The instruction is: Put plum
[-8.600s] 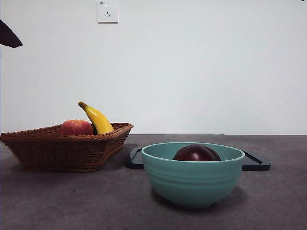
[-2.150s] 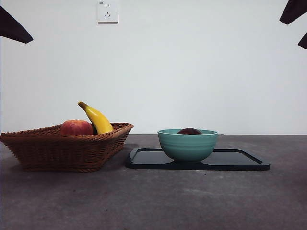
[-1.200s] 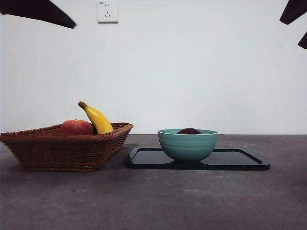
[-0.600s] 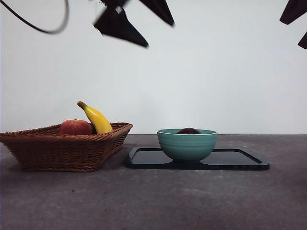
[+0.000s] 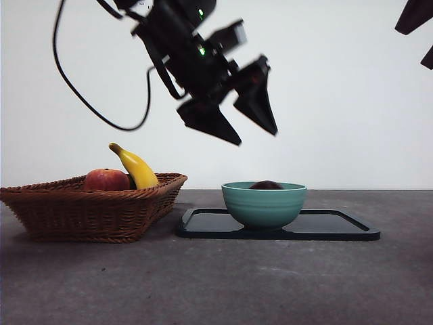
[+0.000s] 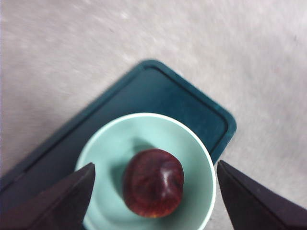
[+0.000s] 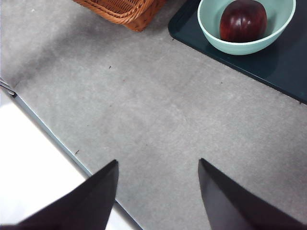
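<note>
The left gripper (image 5: 245,133) hangs in the air above the teal bowl (image 5: 264,204), its jaws spread wide and holding nothing; in the left wrist view the gripper (image 6: 153,196) straddles the bowl (image 6: 192,158) from one rim to the other, with the plum (image 6: 153,189) lying between them inside it. The plum (image 7: 243,20) rests on the bowl's floor, a little off centre, dark maroon and glossy, and from the front only its crown (image 5: 266,185) shows above the rim. The step in hand looks like the reach for the fruit. To do it well, the gripper should probably centre over the plum rather than over the bowl, come straight down with the jaws wide enough to clear the fruit yet narrow enough to slip inside the rim, and close low around the widest girth, since the smooth round skin could squirt out of a high pinch. Pressing a jaw on the rim could tip the bowl or slide it on the black tray (image 5: 338,227) beneath it. In the front view the wicker basket (image 5: 95,210) stands at about 9 o'clock from the bowl, just beside the tray on the bench (image 5: 216,284), holding a red-orange fruit (image 5: 107,180) and a banana (image 5: 137,168); whether it is the plum's destination cannot be told. The right gripper (image 7: 158,191) waits high and well apart, jaws parted and empty.
</note>
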Tool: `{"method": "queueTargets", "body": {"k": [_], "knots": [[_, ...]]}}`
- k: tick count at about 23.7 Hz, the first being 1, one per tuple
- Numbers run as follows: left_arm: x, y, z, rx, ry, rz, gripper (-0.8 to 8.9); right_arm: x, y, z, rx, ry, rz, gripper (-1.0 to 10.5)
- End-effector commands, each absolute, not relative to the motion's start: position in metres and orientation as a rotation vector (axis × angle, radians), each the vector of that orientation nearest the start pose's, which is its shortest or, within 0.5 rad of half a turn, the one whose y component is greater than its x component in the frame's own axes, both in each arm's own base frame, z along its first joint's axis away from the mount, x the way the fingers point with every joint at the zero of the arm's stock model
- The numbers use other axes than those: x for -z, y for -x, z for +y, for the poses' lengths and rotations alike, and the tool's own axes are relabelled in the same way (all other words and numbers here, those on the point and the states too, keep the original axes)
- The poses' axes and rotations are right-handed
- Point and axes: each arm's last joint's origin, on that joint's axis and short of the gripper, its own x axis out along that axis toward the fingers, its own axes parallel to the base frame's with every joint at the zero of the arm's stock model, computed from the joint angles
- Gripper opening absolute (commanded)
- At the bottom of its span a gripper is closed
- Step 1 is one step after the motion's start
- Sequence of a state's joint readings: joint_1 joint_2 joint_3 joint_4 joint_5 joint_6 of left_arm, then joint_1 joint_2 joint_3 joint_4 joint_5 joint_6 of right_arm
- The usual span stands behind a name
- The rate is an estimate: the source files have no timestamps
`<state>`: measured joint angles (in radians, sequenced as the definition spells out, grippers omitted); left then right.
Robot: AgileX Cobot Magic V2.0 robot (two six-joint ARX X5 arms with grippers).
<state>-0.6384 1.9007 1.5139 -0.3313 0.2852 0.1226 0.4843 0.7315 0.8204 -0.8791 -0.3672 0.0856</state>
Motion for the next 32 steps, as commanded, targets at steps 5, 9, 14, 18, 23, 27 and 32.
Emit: {"method": "queueTargets", "body": {"k": [5, 9, 14, 18, 23, 27, 32], "knots": [[-0.221, -0.344, -0.282, 0.96, -0.394, 0.671, 4.02, -0.295, -0.109, 0.07, -0.781, -0.02, 0.847, 2.6], [-0.202, -0.347, -0.286, 0.966, -0.409, 0.707, 4.02, -0.295, -0.109, 0.07, -0.78, -0.021, 0.848, 2.6], [-0.196, -0.349, -0.289, 0.97, -0.413, 0.705, 4.02, -0.295, -0.109, 0.07, -0.78, -0.021, 0.849, 2.6], [-0.196, -0.349, -0.289, 0.973, -0.42, 0.703, 4.01, -0.295, -0.109, 0.07, -0.78, -0.02, 0.848, 2.6], [-0.189, -0.347, -0.293, 0.981, -0.426, 0.719, 4.01, -0.295, -0.109, 0.07, -0.78, -0.021, 0.848, 2.6], [-0.189, -0.345, -0.296, 0.989, -0.429, 0.718, 3.97, -0.295, -0.109, 0.07, -0.78, -0.02, 0.848, 2.6], [-0.189, -0.345, -0.296, 0.99, -0.429, 0.718, 3.08, -0.295, -0.109, 0.07, -0.78, -0.02, 0.848, 2.6]]}}
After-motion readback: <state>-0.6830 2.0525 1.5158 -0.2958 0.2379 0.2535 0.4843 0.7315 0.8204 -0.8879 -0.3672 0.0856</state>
